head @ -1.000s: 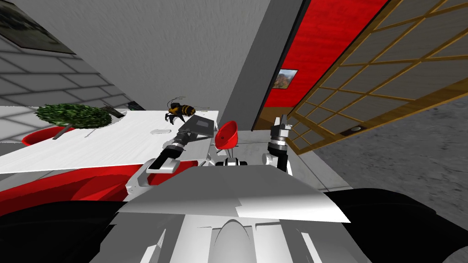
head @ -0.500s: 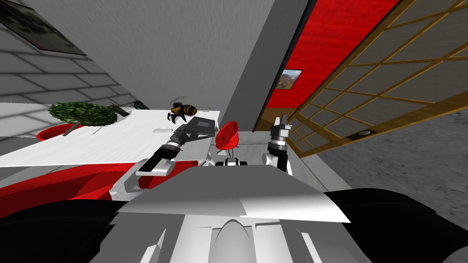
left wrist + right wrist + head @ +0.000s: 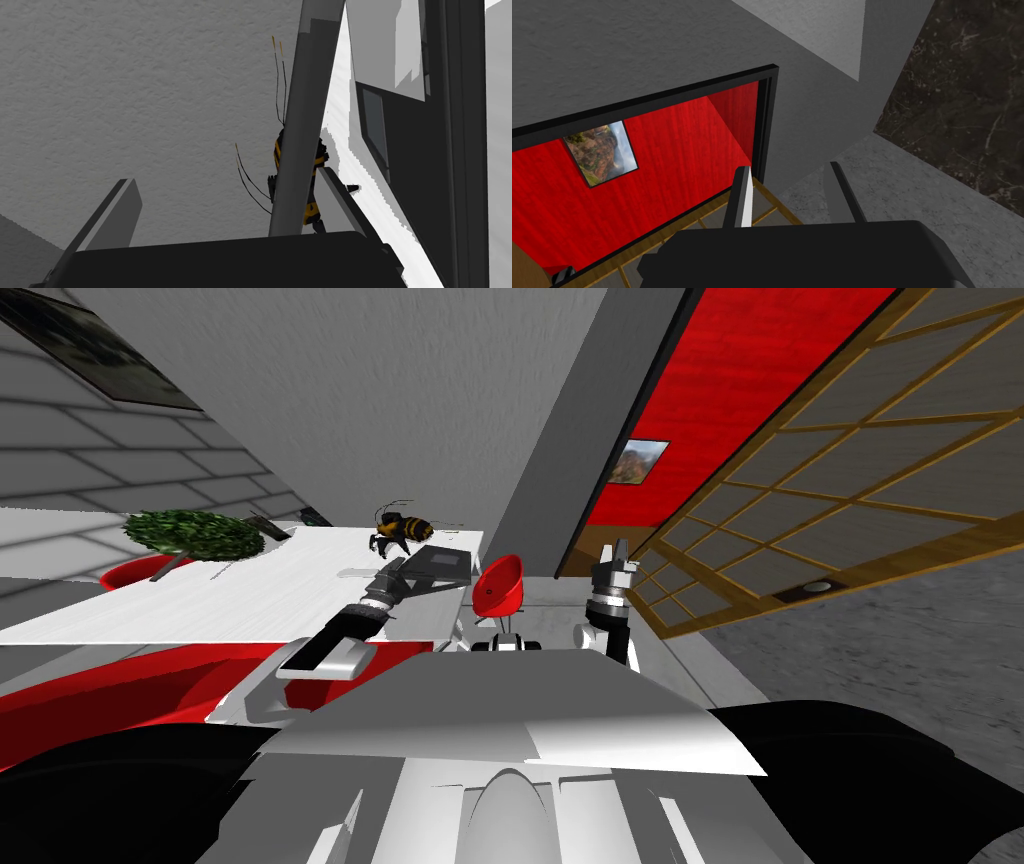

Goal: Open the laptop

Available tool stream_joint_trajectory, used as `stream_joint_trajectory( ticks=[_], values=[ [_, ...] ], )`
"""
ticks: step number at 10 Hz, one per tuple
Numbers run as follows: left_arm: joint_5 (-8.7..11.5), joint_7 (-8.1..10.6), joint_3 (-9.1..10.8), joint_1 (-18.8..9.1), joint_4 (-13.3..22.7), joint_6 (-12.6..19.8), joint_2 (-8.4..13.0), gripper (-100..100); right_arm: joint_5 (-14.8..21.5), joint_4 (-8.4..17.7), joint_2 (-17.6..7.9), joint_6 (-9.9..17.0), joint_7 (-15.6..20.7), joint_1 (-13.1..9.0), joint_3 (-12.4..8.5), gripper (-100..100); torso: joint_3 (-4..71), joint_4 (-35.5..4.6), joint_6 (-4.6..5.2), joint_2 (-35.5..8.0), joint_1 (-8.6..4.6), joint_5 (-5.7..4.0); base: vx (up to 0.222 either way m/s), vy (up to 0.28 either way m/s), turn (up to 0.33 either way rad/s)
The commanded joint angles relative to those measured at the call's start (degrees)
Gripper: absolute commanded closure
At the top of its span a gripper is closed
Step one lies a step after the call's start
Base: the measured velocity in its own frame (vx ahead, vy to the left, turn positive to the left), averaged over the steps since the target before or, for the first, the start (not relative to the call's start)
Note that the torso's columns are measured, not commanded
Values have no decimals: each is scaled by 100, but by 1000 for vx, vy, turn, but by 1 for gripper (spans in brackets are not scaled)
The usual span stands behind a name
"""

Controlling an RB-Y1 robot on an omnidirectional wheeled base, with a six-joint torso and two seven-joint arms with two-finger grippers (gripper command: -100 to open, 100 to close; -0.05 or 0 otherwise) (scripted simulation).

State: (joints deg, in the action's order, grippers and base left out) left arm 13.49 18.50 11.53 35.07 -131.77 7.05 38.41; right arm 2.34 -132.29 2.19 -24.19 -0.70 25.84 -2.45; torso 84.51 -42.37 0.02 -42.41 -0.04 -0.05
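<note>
Two fingers, left gripper (image 3: 226, 176): spread wide, gripping nothing. Grey lid edge (image 3: 305, 100) stands between them, nearer one finger; no pad seen pressing it.
Laptop (image 3: 440, 566): dark grey, lying on white table (image 3: 250, 598) at its end. Lid looks lifted partway off base, but angle can't be read from head view.
Bee figure (image 3: 402, 528): just behind laptop on same top; visible past lid edge in left wrist view.
Red chair (image 3: 498, 583): just beside laptop, off end of table.
Right gripper (image 3: 789, 167): well apart from laptop, raised beyond chair. Fingers part open, empty.
Step in hand (est.): swinging lid up w/ left gripper.
Doing it well: prob. no need to clamp. Push w/ flat of finger behind lid edge, contact kept near free edge, far from hinge, for max leverage. Follow an arc about hinge, not a straight pull. Go slow so base doesn't slide or tip.
Wrist: rotate w/ lid as it rises so finger stays square to it and doesn't slip off.
Watch: bee just behind laptop. Keep fingertips short of it, and stop lid before it swings back onto it.
Base: if it creeps toward end of table, ease off & re-seat contact.
</note>
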Motion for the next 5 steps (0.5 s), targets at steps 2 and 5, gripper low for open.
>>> stream_joint_trajectory(
  ticks=[2, 5],
  values=[
    [0, -1, -12, 9, 14, 12, -2, 0, 0, 0, 0, 0, 0, 0, 0, 0, -2, -3, -3, -3, -1, -2, 0, 0, 0],
    [0, -1, -12, 9, 14, 12, -2, 0, 0, 0, 0, 0, 0, 0, 0, 0, 7, 9, -2, 13, 4, 5, 0, 0, 0]
  ],
)
